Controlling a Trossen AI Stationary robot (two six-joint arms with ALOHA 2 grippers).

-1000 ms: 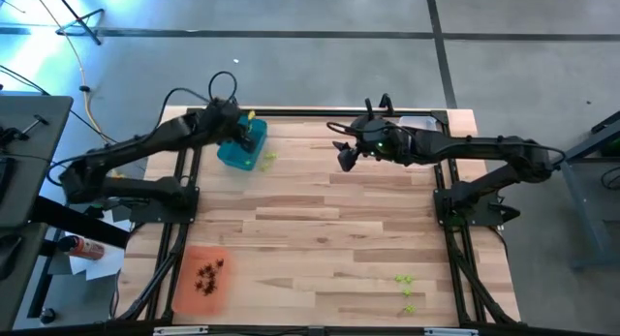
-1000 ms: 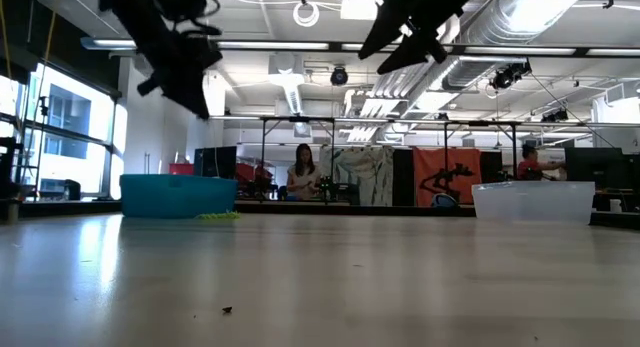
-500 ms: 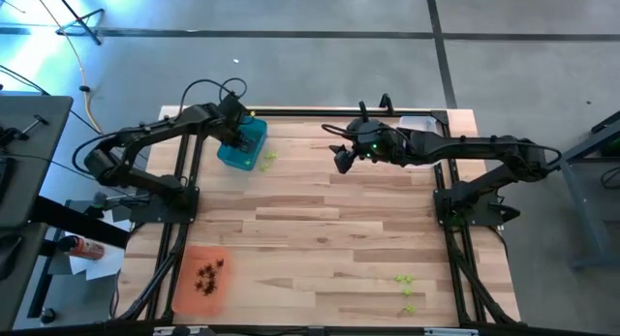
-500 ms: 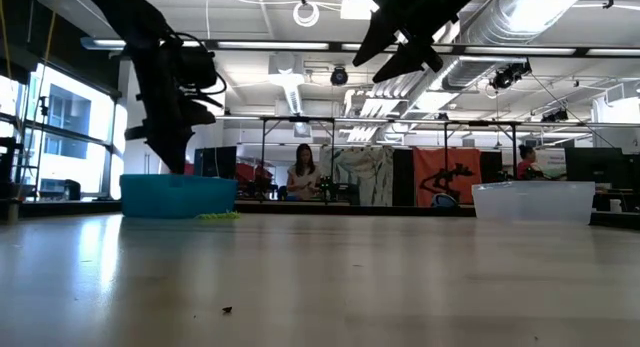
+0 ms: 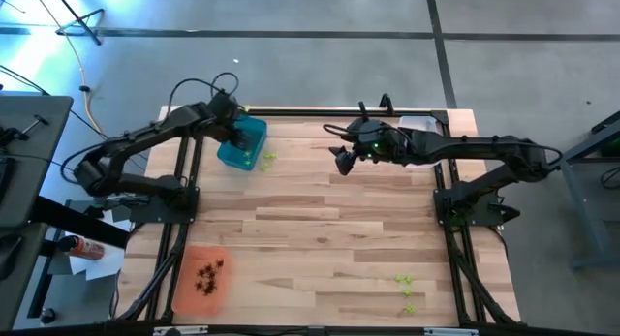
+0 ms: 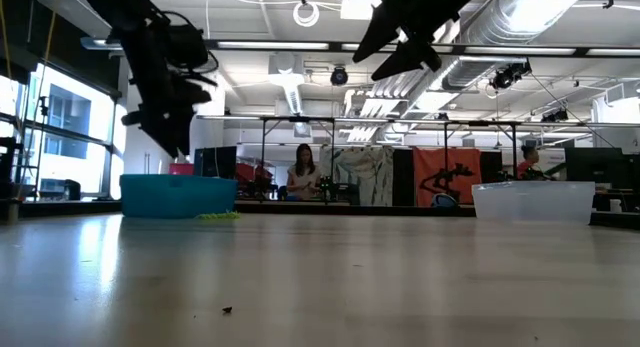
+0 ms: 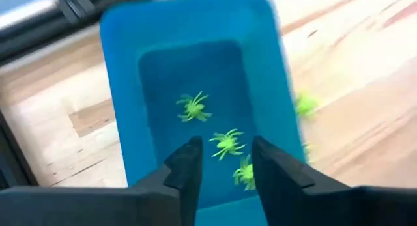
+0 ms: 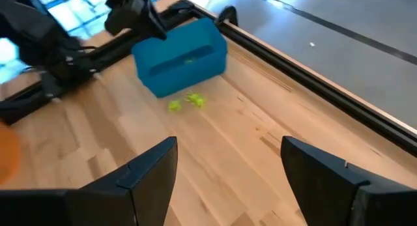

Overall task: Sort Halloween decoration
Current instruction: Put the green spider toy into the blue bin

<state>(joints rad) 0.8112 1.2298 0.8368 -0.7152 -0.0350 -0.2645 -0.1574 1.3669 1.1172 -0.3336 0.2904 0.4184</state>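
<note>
Hovering right over the teal tray [image 5: 243, 142], the left claw [image 7: 225, 162] has its fingers parted with nothing between them. Straight below it, inside the tray, lie three lime green spiders [image 7: 226, 144], and a couple more green ones [image 8: 186, 101] lie on the table [image 5: 320, 220] just beside the tray, on the side toward the right claw [image 5: 342, 161]. That one hangs in the air over bare wood near the back middle of the table, fingers spread wide and empty, well apart from any trinket. Far from both claws, at the front edge, an orange tray [image 5: 200, 278] holds a clump of dark spiders [image 5: 209, 275], and a few green spiders [image 5: 405, 280] lie loose near the front right corner. A clear tray [image 6: 533, 201] sits at the back right.
</note>
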